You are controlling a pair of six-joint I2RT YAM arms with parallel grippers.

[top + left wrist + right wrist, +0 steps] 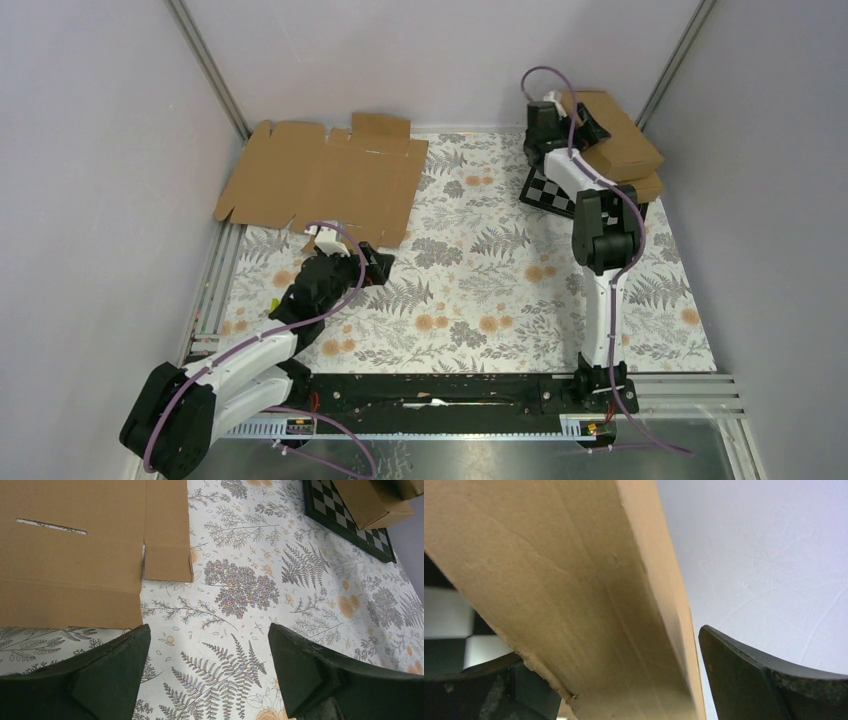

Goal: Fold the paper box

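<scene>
- The table [480,290] fills the middle of my top view, covered in a leaf-and-flower print.
- A wide flat cardboard sheet [320,180] with notched edges lies in the upper left of that view, and its far edge reaches the back wall.
- A chessboard [545,190] sits in the upper right, mostly hidden under the cardboard stacked on it.
- The paper box [625,135] is at the top of that stack in the upper right corner, lying at an angle.
- A second cardboard box [650,187] peeks out from beneath it.
- The right gripper [609,645] has its jaws spread fully with the paper box's edge between them. I see a sliver of wall between the cardboard and one finger, so I wouldn't call it a grip.
- The left gripper [207,635] is spread wide and empty. It hangs over bare table just beside the sheet's near edge, at lower left.
</scene>
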